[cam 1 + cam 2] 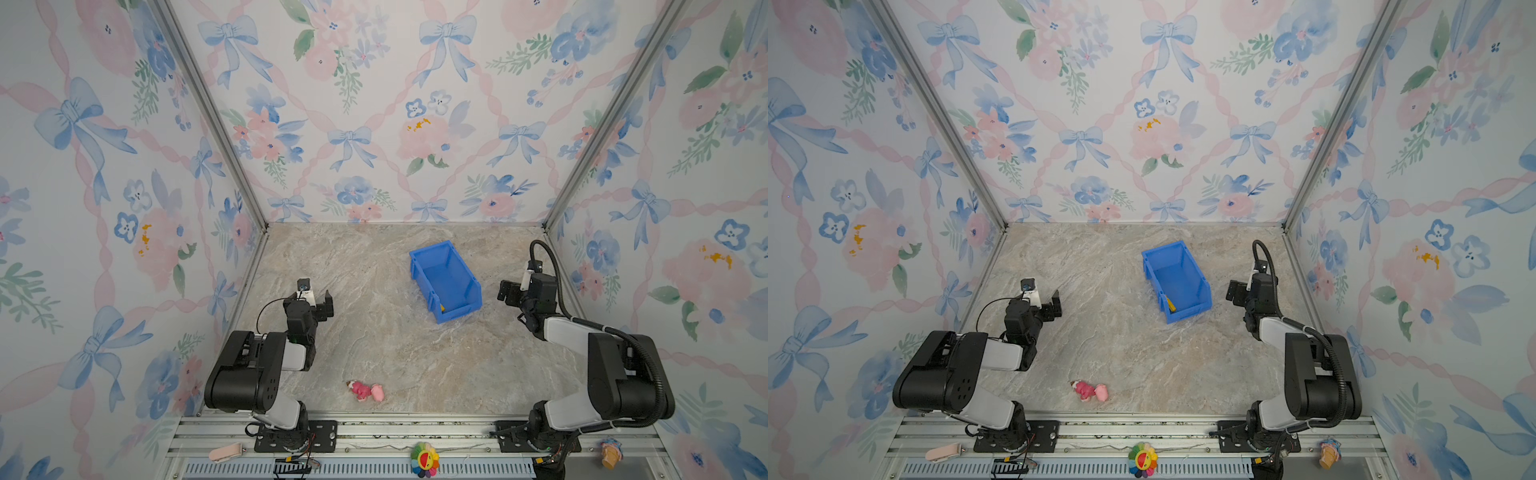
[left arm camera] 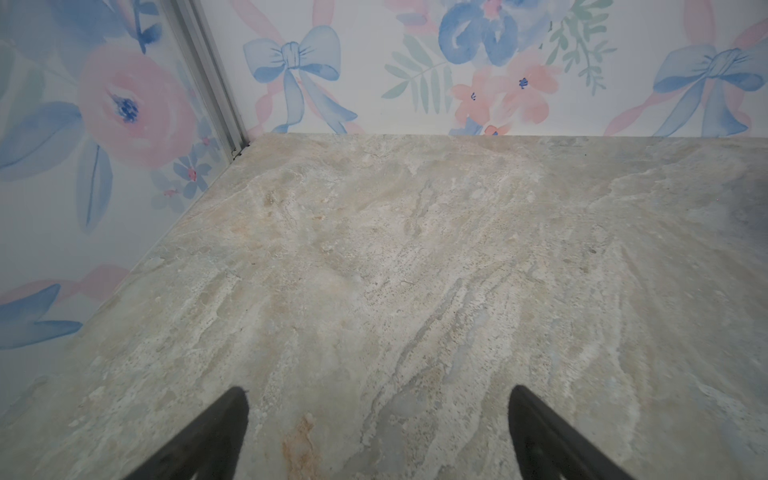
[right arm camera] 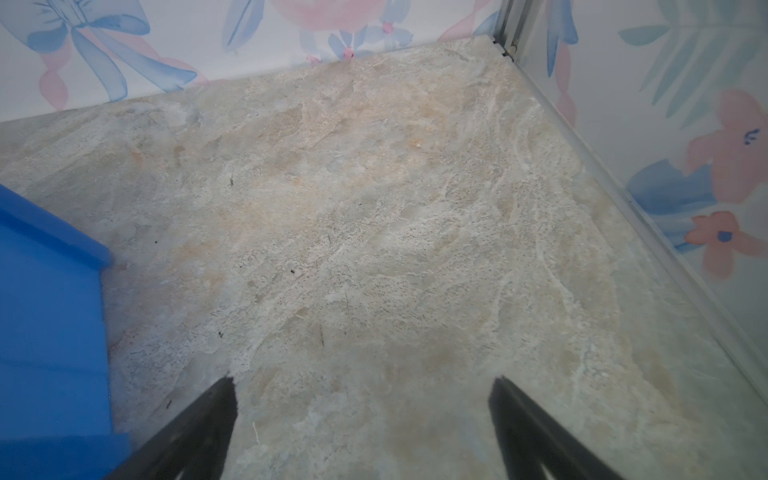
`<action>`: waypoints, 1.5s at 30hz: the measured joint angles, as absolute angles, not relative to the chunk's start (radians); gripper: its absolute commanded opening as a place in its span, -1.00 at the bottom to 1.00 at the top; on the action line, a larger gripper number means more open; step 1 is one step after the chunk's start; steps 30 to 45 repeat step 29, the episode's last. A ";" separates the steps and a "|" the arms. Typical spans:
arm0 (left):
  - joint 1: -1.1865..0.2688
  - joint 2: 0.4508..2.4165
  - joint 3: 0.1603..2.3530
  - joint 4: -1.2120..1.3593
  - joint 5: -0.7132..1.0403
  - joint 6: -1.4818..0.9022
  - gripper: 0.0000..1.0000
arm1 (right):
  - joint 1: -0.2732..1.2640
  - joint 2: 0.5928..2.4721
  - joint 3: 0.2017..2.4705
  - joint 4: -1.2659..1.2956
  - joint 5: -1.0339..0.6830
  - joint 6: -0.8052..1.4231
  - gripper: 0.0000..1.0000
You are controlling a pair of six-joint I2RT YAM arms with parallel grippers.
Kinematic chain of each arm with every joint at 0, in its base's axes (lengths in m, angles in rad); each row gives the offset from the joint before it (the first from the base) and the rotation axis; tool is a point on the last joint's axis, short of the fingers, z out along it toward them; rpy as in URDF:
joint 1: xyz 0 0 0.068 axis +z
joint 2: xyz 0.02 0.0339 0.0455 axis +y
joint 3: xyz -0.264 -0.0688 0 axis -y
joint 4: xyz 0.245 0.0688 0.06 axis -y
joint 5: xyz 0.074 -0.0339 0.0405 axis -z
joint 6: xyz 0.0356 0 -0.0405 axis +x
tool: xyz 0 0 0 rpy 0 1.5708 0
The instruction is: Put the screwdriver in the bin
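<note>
The screwdriver point(image 1: 1170, 302) lies inside the bin point(image 1: 1163, 249), at its low front end.
The left end effector point(image 2: 378, 399) and right end effector point(image 3: 365, 386) stand wide open, empty; the tool looks light, stiff and thin, best gripped at its handle.

Tabletop point(image 1: 386, 353) open at centre — bin point(image 1: 461, 312) behind, pink toy point(image 1: 365, 390) in front.

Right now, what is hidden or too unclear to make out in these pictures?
- Screwdriver: both top views show only a yellow bit inside the bin; its near wall hides the rest.
- Right wrist view: the bin is blurred and cut off by the picture edge; inside unseen.
- Left wrist view: only table beyond the open left hand.
- Pink toy: too small for details.
</note>
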State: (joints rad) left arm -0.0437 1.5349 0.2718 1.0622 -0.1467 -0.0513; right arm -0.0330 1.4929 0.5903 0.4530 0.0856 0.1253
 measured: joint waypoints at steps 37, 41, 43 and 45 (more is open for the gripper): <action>-0.051 1.550 0.258 1.158 -0.130 -0.036 0.96 | 0.058 1.551 0.392 0.858 0.126 0.006 0.94; -0.051 1.550 0.258 1.158 -0.130 -0.036 0.96 | 0.058 1.551 0.392 0.858 0.126 0.006 0.94; -0.051 1.550 0.258 1.158 -0.130 -0.036 0.96 | 0.058 1.551 0.392 0.858 0.126 0.006 0.94; -0.051 1.550 0.258 1.158 -0.130 -0.036 0.96 | 0.058 1.551 0.392 0.858 0.126 0.006 0.94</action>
